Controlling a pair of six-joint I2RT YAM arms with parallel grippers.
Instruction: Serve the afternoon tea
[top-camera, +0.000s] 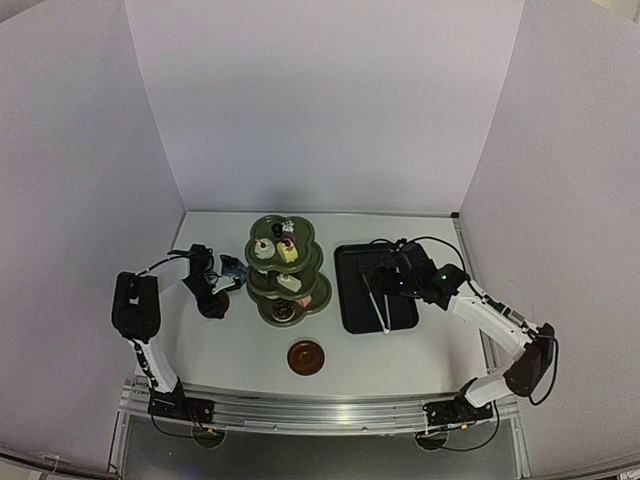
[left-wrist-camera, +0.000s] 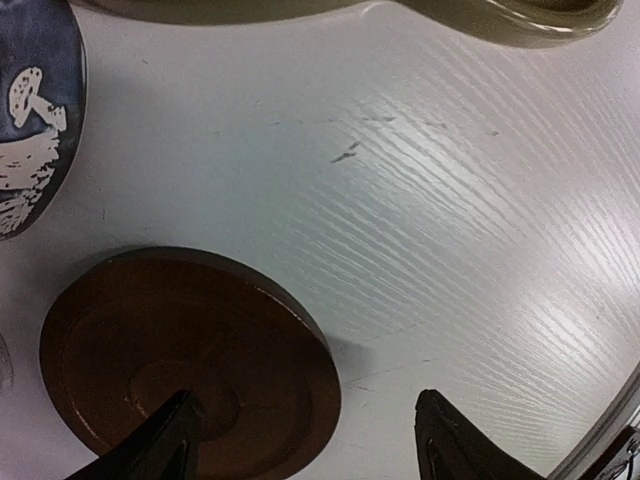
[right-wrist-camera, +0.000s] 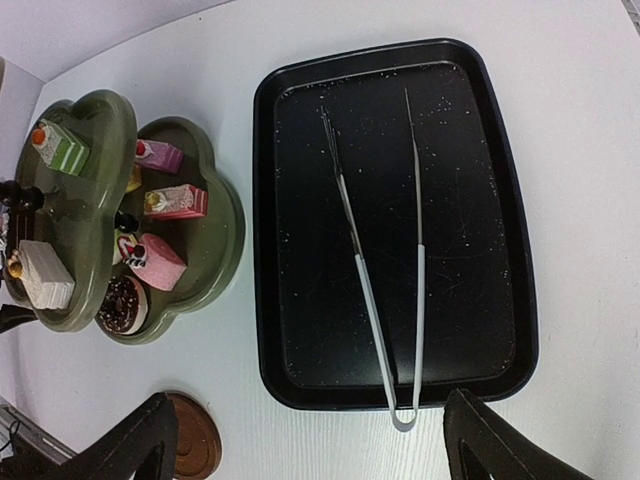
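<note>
The dark green three-tier stand (top-camera: 285, 270) holds small pastries (right-wrist-camera: 160, 262) on its tiers. Left of it stands the dark blue jug (left-wrist-camera: 30, 120). One brown saucer (left-wrist-camera: 190, 360) lies under my left gripper (left-wrist-camera: 305, 430), which is open. Its left finger hangs over the saucer's middle, and its right finger is over bare table, apart from the rim. The second saucer (top-camera: 306, 357) lies in front of the stand. My right gripper (right-wrist-camera: 315, 450) hovers open and empty over the near end of the black tray. I cannot make out the cup.
The black tray (right-wrist-camera: 300, 330) right of the stand holds metal tongs (right-wrist-camera: 385, 300), whose bend sticks out over its near rim. White walls enclose the table on three sides. The stand's bottom rim (left-wrist-camera: 500, 15) is close beyond the left gripper.
</note>
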